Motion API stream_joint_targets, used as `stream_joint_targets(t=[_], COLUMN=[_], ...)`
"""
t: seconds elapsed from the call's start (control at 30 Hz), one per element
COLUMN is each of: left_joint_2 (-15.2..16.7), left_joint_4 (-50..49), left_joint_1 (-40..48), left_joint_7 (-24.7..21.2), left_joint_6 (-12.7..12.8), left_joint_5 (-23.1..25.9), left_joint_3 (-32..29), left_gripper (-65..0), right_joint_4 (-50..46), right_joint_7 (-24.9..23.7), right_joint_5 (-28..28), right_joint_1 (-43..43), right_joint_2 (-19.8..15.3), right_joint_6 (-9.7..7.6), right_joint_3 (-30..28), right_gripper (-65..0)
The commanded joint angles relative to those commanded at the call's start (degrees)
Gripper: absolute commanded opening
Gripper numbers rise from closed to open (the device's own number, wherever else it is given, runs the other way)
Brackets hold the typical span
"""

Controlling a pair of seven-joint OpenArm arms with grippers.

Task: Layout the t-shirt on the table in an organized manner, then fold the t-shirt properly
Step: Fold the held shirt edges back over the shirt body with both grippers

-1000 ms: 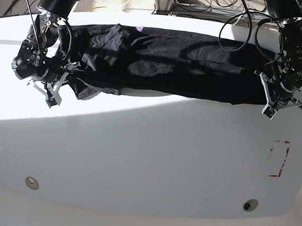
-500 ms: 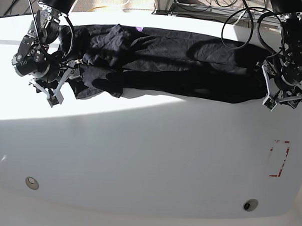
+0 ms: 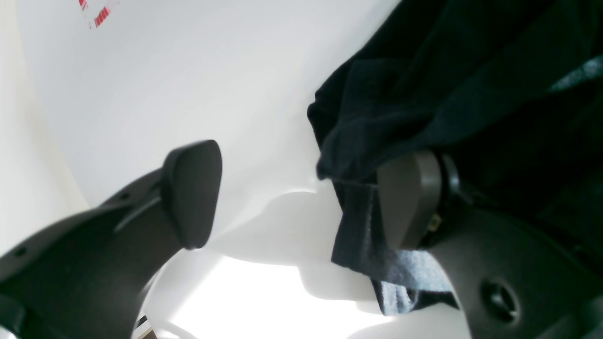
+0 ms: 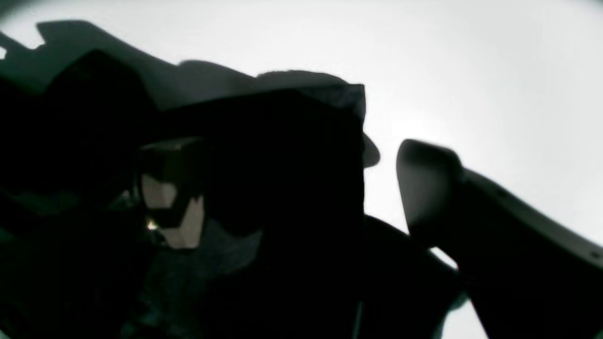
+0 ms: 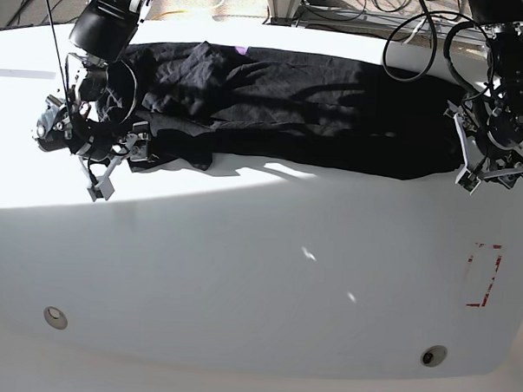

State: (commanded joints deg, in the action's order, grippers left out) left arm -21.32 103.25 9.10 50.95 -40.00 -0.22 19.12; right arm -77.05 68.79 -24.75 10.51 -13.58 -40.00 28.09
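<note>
White table (image 5: 258,274): t-shirt (image 5: 317,112) long axis left-right, collar far side.

Over the last second the right tool (image 5: 115,159), at the left of the base view, has swung in against the near left corner of the t-shirt (image 5: 283,110), and its far finger (image 4: 172,193) now lies on the cloth with the jaws still spread. The loose flap there still hangs toward the near side, and the shirt's near edge on the bench (image 5: 258,274) runs no straighter. The left tool (image 5: 488,171) has risen slightly toward the far side along the shirt's right end, jaws spread.
</note>
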Motion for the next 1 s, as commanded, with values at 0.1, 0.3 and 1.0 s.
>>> stream_joint_targets(t=[0.1,0.3,1.0], left_joint_2=[0.0,0.2,0.4], left_joint_4=[0.0,0.0,0.0], left_joint_1=[0.0,-1.2,-2.3], left_joint_7=[0.0,-0.1,-0.1], left_joint_6=[0.0,0.0,0.0], left_joint_5=[0.0,0.0,0.1], left_joint_3=[-0.1,-0.1,-0.4], left_gripper=[-20.7,-21.7,-21.7], right_joint_4=[1.8,1.8,-3.3], right_joint_7=[0.0,0.1,7.2], right_joint_5=[-0.1,-0.2,-9.8], right_joint_1=[0.5,0.1,0.1], right_joint_2=[0.0,0.2,-0.2], right_joint_6=[0.0,0.0,0.0], right_joint_3=[0.0,0.0,0.0], right_gripper=[-8.1,-11.6,-57.1])
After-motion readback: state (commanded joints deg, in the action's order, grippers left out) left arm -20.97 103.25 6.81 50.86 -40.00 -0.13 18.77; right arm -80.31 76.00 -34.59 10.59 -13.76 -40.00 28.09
